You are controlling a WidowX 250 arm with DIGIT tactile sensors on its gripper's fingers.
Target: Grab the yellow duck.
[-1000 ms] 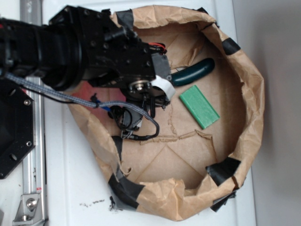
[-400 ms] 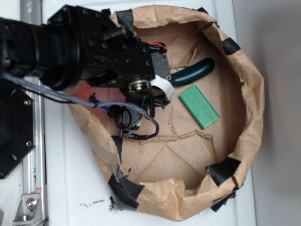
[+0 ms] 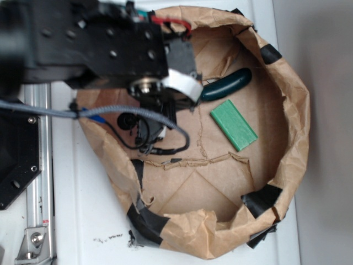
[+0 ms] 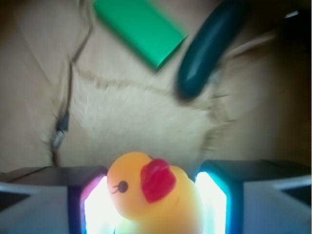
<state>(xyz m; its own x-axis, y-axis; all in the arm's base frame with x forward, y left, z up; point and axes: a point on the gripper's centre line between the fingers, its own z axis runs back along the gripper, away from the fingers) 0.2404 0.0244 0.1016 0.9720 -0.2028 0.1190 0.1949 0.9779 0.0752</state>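
Note:
In the wrist view the yellow duck [image 4: 151,192], with a red beak and a black eye, sits between my two fingers. My gripper [image 4: 153,200] is shut on it, with the lit pads at its sides, and holds it above the brown paper floor. In the exterior view my black arm [image 3: 110,44] hangs over the left part of the paper basin and hides both the duck and the jaws.
A green block [image 3: 233,125] lies right of the arm and shows in the wrist view [image 4: 139,29]. A dark green elongated object [image 3: 226,84] lies beside it [image 4: 209,46]. The crumpled brown paper wall [image 3: 298,110], patched with black tape, rings everything. A metal rail [image 3: 38,182] runs along the left.
My arm has risen toward the camera and shifted up in the exterior view, looking larger and blurred. The green block and the dark object have not moved.

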